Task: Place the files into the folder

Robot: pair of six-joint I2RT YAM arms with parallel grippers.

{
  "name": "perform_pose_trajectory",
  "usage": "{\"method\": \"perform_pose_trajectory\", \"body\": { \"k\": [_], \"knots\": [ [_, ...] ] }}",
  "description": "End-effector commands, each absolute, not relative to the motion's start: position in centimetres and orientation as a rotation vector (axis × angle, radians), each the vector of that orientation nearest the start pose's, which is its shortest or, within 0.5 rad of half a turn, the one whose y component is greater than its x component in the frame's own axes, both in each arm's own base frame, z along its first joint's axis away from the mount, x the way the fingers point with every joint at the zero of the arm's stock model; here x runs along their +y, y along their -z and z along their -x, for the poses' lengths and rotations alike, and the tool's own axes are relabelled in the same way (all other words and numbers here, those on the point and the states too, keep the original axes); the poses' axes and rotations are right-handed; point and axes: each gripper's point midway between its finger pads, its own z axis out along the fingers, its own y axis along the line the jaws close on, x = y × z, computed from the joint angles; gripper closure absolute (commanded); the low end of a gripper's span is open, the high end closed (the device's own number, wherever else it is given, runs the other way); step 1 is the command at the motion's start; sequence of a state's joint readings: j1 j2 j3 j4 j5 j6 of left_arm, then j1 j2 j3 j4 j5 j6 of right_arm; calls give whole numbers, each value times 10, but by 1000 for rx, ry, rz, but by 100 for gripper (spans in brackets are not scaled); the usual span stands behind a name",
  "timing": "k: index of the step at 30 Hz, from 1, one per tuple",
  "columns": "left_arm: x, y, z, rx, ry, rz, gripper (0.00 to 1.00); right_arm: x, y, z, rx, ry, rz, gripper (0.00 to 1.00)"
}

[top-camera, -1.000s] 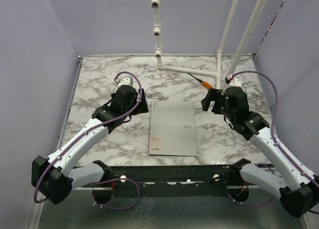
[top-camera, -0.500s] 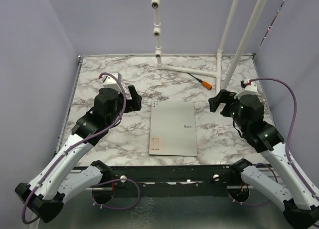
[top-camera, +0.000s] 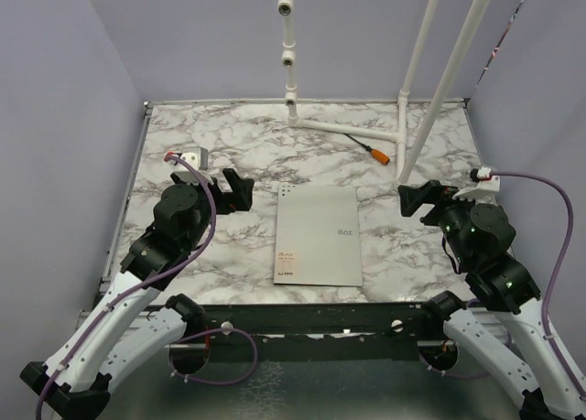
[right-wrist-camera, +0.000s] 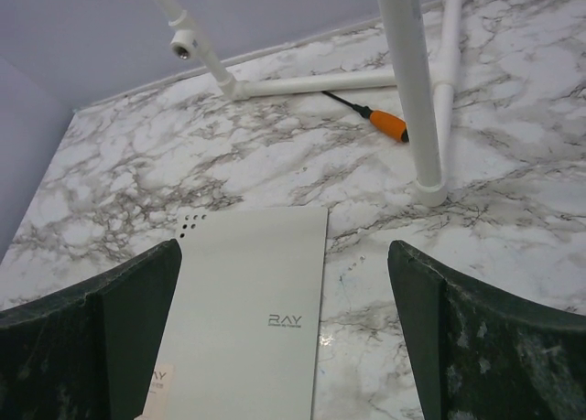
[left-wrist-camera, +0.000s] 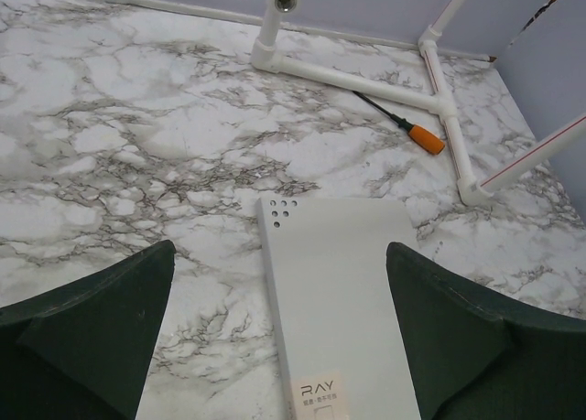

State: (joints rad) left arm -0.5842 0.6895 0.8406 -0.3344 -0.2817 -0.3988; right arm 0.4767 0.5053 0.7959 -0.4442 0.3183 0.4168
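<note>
The folder lies closed and flat in the middle of the marble table, grey cover up, with small print and a label near its front edge. No files show in any view. My left gripper hovers open just left of the folder's far left corner, touching nothing. My right gripper hovers open to the right of the folder's far right corner, also empty. The left wrist view looks down on the folder between wide dark fingers. The right wrist view shows the folder lower left of centre.
An orange-handled screwdriver lies on the table behind the folder, beside a white pipe frame whose uprights rise at the back and right. Purple walls close in the table on the left, right and back.
Both arms have risen and moved slightly outward from the folder's far corners. The right gripper's jaws have spread wider. The folder has not moved.
</note>
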Motion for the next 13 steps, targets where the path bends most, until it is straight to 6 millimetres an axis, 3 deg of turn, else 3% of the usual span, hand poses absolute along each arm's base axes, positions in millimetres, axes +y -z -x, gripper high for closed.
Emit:
{"method": "perform_pose_trajectory", "body": {
  "k": [1, 6, 10, 13],
  "knots": [
    [-127, -298, -257, 1741, 469, 47, 1, 76, -297, -234, 1694, -379, -170, 0],
    [-131, -295, -259, 1754, 473, 36, 1, 77, -297, -237, 1717, -372, -178, 0],
    [-132, -293, -258, 1757, 479, 25, 1, 91, -300, -233, 1697, -435, -85, 0],
    [-132, -293, -257, 1756, 483, 24, 1, 81, -299, -236, 1715, -396, -160, 0]
  ]
}}
